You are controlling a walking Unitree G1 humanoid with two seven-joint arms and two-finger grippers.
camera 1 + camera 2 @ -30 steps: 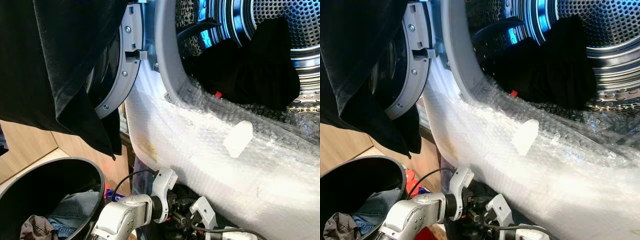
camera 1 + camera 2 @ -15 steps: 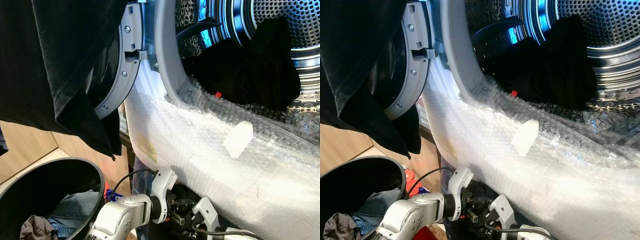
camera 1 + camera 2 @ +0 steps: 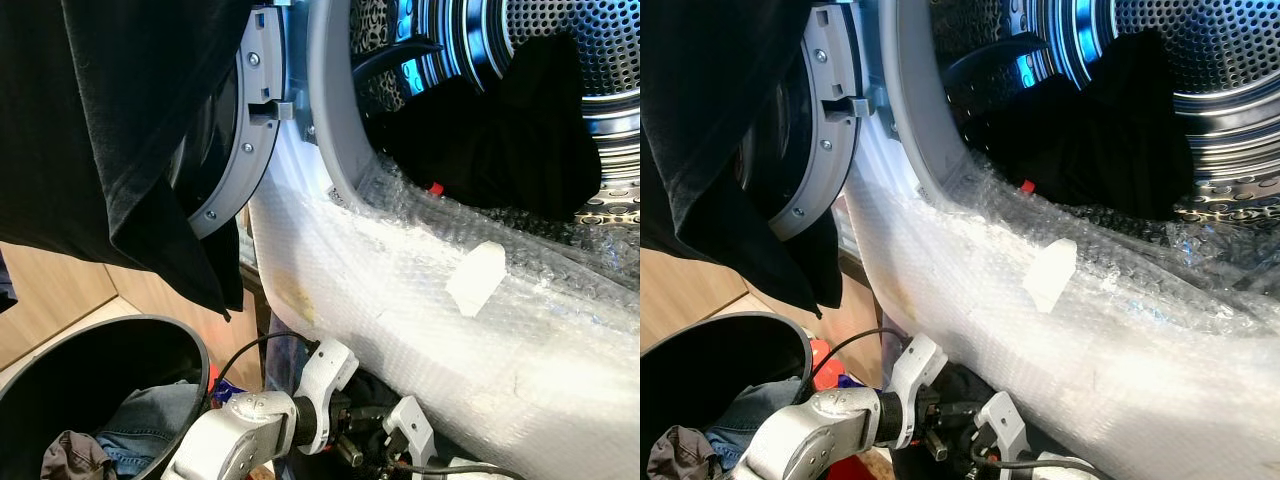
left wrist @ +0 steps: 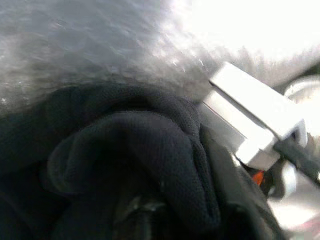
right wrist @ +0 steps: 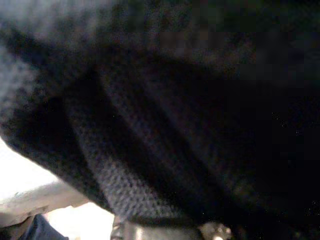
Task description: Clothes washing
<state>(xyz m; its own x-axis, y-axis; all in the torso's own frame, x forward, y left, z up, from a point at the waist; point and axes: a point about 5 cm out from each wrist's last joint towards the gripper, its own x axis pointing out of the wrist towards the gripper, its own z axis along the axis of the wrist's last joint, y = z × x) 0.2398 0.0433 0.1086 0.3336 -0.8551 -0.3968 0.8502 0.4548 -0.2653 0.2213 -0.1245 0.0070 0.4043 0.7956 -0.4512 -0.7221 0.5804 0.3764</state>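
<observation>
**Both arms low under the drum mouth, dark knit between them**

Since a second ago the left arm (image 3: pixel 250 440) has slid a little toward the laundry basket, and the right wrist block (image 3: pixel 405 425) has hardly moved; the washer and the basket sit where they were.

Both wrists work close together below the washer's front, which is wrapped in bubble wrap (image 3: pixel 420 320). The left wrist view looks onto a bunched black knit garment (image 4: pixel 145 165) lying just against the wrap, with the right wrist housing beside it. The right wrist view shows the same coarse dark weave pressed close. I cannot tell how far either hand is open, nor whether either has hold of the cloth; the fingers are buried in fabric and shadow.

More clothes are already in the steel drum (image 3: pixel 590 60): a black heap (image 3: pixel 500 140) lies at the lip. Another black garment (image 3: pixel 110 130) hangs over the open door (image 3: pixel 235 170). The round black basket (image 3: pixel 60 350) holds denim and a brown piece.

Risks, as I judge them: the knit is loose and floppy, so a shallow pinch could let it slip to the floor. The wrap is soft and ridged, and a finger or the trailing cable could snag it on the lift. The perforated drum and grey door gasket could also catch a dragging sleeve.
</observation>
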